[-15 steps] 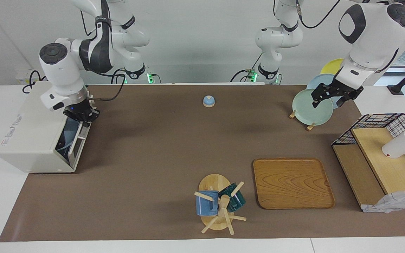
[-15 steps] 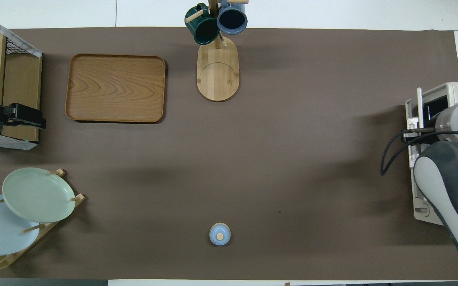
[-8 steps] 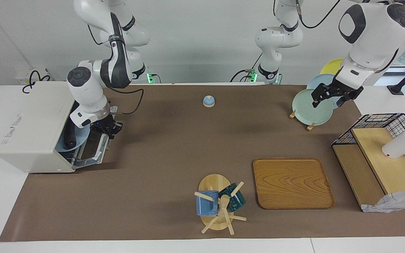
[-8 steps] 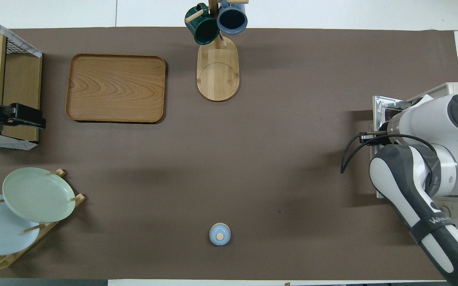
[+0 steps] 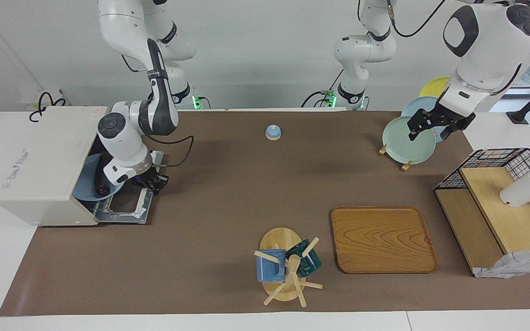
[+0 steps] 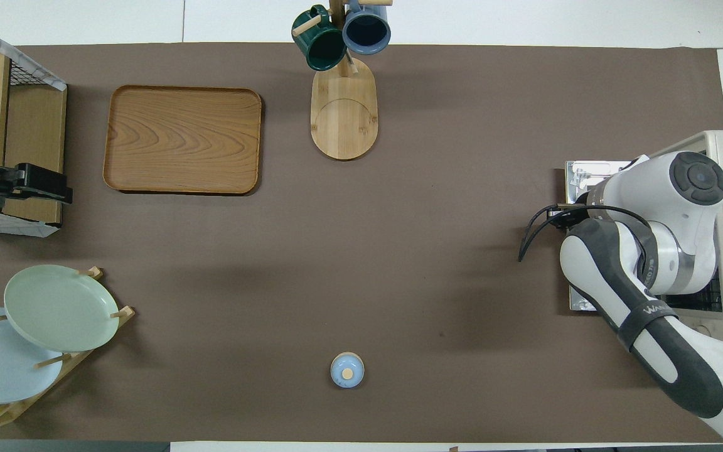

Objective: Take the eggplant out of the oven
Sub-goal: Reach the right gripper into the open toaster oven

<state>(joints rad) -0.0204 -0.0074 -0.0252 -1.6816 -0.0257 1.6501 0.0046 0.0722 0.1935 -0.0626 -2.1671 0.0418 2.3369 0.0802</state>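
The cream-white boxy oven (image 5: 39,165) has its door down; the dark glossy eggplant (image 5: 102,177) lies inside. Whether the right gripper (image 5: 151,183) at the door is closed, I cannot tell; the waiting left gripper (image 5: 430,126) over the plates is open.

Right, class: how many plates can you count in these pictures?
4: green, blue and yellow on the rack at the left arm's end; another blue inside the oven. More may be hidden.
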